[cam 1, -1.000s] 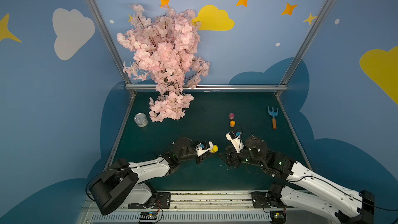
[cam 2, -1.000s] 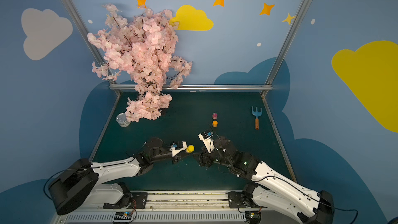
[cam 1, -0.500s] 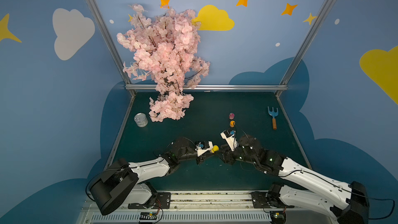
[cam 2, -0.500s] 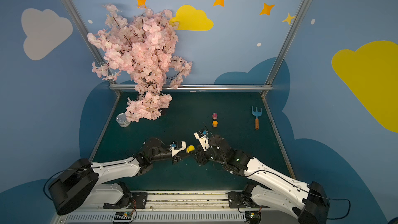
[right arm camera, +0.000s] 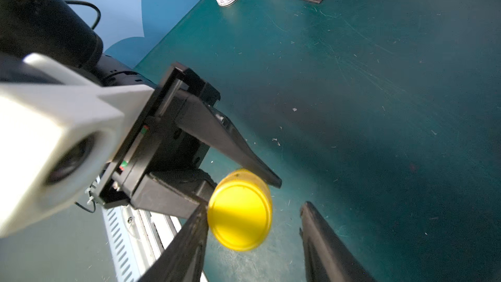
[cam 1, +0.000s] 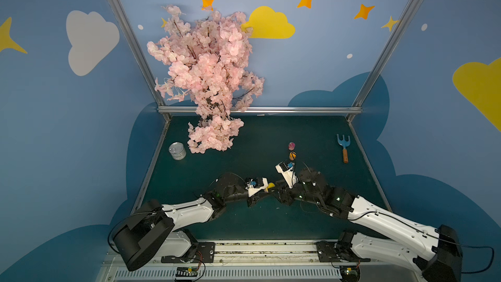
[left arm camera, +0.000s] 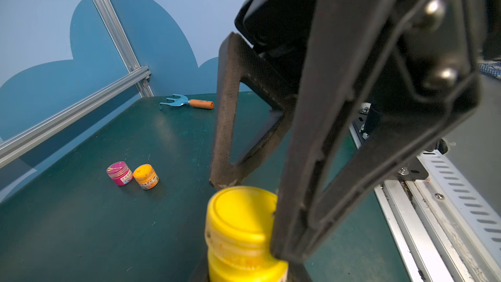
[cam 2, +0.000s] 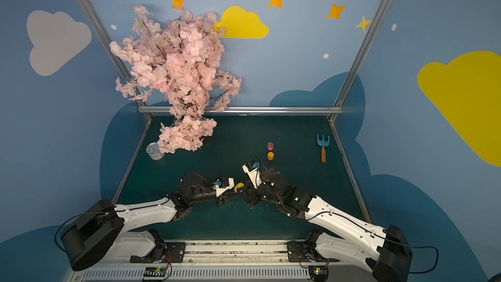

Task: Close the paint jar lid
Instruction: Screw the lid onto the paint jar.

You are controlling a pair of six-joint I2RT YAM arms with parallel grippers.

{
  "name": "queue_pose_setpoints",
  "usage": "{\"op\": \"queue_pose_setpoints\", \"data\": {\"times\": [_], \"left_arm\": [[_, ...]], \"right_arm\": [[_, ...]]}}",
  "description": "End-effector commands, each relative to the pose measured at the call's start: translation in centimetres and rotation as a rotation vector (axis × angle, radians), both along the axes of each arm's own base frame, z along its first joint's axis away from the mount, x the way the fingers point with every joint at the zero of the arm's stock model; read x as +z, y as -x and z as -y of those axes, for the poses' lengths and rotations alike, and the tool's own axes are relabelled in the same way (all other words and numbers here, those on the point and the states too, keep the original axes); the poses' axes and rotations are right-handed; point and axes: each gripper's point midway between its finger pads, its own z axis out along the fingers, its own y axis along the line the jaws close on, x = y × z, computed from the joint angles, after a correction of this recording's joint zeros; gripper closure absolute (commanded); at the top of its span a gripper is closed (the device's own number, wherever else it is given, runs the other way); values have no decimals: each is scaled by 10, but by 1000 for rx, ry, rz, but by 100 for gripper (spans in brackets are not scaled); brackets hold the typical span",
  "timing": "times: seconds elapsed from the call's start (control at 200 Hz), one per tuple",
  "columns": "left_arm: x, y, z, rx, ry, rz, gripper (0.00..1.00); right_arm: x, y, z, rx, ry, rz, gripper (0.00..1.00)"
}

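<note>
At the near middle of the green table point(cam 1: 244, 136), where the two arms meet: the yellow paint jar point(left arm camera: 244, 264) is in the left gripper point(right arm camera: 244, 185), whose two black fingers point(right arm camera: 230, 145) are clamped on the jar body from opposite sides. The yellow lid point(right arm camera: 240, 210) sits on the jar mouth. In the left wrist view a strip of the neck shows below the lid rim, so I cannot tell whether it is screwed fully down. The lid end points toward the right gripper point(right arm camera: 253, 207). That gripper's jaws stand partly apart and straddle the lid. In the right wrist view one finger point(right arm camera: 187, 242) touches the lid edge. The other finger is clear of the lid, with table surface showing in the gap, so the lid is not pinched. In both top views the jar shows only as a small yellow spot between the two gripper heads. Farther back on the table, a pink paint jar point(cam 1: 291, 145) and an orange paint jar point(cam 1: 292, 155) stand just beside each other, both capped and well apart from the held jar. A blue hand rake point(cam 1: 343, 147) with an orange handle lies near the right edge. A tin can point(cam 1: 177, 151) stands upright by the left edge, just beside the low branches of the pink blossom tree point(cam 1: 208, 77).
</note>
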Motion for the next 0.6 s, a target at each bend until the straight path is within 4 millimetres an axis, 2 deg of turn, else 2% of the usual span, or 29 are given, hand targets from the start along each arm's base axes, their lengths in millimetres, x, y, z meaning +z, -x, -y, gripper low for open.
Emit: {"op": "queue_pose_setpoints", "data": {"times": [0.0, 0.135, 0.486, 0.556, 0.596], "left_arm": [[7, -2, 3, -10, 19, 7, 68], [8, -2, 3, -10, 19, 8, 68], [7, -2, 3, -6, 15, 8, 68], [6, -3, 3, -6, 14, 9, 68], [5, -3, 3, -6, 12, 7, 68]], "right_arm": [[20, -5, -7, 7, -41, 36, 46], [20, -5, -9, 13, -44, 34, 47], [19, -4, -13, 27, -41, 16, 61], [20, -4, -13, 26, -41, 20, 61], [20, -4, -12, 26, -41, 24, 58]]}}
